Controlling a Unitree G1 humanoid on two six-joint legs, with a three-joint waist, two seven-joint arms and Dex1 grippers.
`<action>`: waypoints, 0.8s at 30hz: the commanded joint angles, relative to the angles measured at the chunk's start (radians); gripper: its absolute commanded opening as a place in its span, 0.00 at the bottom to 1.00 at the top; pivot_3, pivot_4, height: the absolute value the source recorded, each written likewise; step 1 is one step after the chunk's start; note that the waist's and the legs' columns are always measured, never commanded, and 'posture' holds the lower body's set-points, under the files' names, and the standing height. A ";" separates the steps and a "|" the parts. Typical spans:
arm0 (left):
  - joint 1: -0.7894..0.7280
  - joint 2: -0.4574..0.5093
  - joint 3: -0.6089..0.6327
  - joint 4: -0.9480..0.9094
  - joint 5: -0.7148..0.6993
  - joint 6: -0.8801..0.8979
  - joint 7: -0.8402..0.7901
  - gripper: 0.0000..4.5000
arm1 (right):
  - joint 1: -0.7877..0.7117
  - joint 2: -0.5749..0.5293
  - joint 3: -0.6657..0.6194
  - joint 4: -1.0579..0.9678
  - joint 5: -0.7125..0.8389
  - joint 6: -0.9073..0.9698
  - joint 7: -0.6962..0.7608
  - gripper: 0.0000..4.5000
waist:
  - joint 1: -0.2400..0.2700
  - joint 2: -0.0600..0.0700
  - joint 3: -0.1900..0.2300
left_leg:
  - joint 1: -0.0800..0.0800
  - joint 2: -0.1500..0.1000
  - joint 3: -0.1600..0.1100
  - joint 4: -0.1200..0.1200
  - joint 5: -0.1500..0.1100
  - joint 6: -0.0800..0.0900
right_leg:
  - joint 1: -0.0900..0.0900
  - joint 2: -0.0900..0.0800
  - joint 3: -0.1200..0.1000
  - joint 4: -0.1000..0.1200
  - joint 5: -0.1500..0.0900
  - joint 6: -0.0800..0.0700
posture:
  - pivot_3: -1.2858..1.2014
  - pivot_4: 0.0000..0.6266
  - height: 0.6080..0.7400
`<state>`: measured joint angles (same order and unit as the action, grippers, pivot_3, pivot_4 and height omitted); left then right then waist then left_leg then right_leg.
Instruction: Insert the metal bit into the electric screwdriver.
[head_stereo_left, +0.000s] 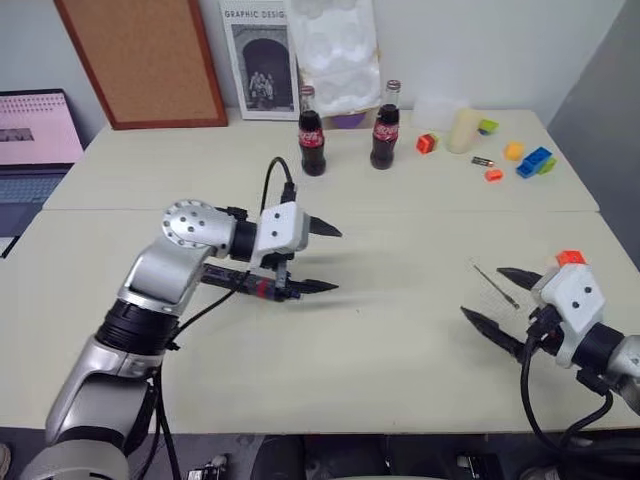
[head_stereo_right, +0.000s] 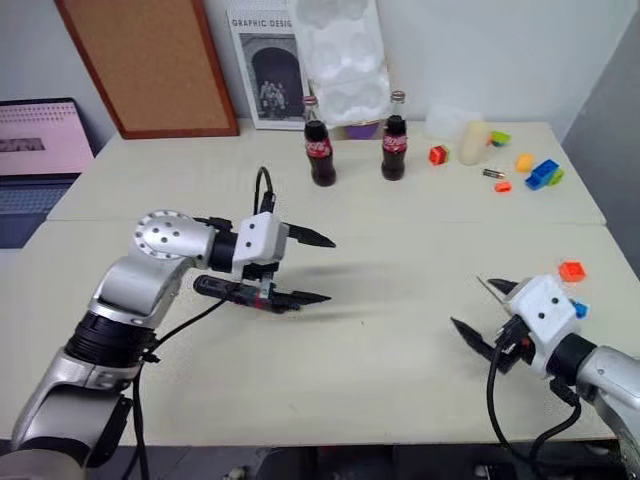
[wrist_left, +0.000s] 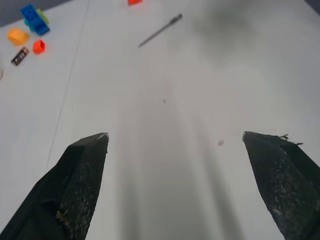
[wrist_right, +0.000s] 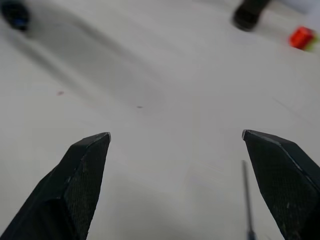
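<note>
Cream table (head_stereo_left: 400, 350) against a pale wall (head_stereo_left: 480, 40), corkboard (head_stereo_left: 140, 55) leaning there.

We see our left gripper (head_stereo_left: 333, 258) spread wide with the pen-shaped black electric screwdriver with a red band (head_stereo_left: 250, 283) up at its fingers, while our right gripper (head_stereo_left: 497, 298), also spread, flanks the thin dark-grey metal bit (head_stereo_left: 495, 286) on the cream table (head_stereo_left: 400, 340)

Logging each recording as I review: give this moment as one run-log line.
left gripper: open | right gripper: open, empty | metal bit: on table by right gripper | electric screwdriver: up at left gripper's fingers | insertion: not done
</note>
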<state>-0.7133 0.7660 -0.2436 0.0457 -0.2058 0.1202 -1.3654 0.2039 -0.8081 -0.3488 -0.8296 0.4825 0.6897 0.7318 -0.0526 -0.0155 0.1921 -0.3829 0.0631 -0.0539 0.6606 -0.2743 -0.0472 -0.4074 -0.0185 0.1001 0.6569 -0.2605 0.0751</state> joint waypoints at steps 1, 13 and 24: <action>-0.038 0.087 -0.001 0.030 0.064 -0.074 -0.081 1.00 | -0.051 -0.056 0.055 -0.024 0.059 -0.008 0.087 0.99 | 0.000 -0.001 0.000 | 0.000 0.000 0.000 0.000 0.000 0.000 | 0.000 0.000 0.000 0.000 0.000 0.000 | 0.52 0.24 1.00; -0.105 0.099 -0.135 0.169 0.282 -0.154 -0.141 1.00 | -0.029 -0.041 0.177 -0.055 0.060 -0.057 0.078 0.99 | 0.022 -0.002 0.001 | -0.002 0.000 0.000 0.000 0.000 0.000 | -0.001 0.000 -0.001 -0.001 0.000 0.000 | 0.52 0.24 1.00; -0.153 0.052 -0.207 0.233 0.384 -0.134 -0.182 1.00 | -0.059 0.016 0.312 -0.087 0.038 -0.051 -0.005 0.99 | 0.021 -0.002 0.001 | -0.002 0.000 0.000 0.000 0.000 0.000 | -0.002 0.000 -0.001 0.000 0.000 0.001 | 0.52 0.24 1.00</action>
<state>-0.8399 0.8124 -0.4481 0.2825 0.1638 -0.0206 -1.5407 0.1489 -0.8000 -0.0360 -0.8716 0.5227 0.6514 0.7379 -0.0319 -0.0175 0.1929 -0.3852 0.0635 -0.0542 0.6608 -0.2744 -0.0470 -0.4094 -0.0182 0.0993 0.6574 -0.2600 0.0762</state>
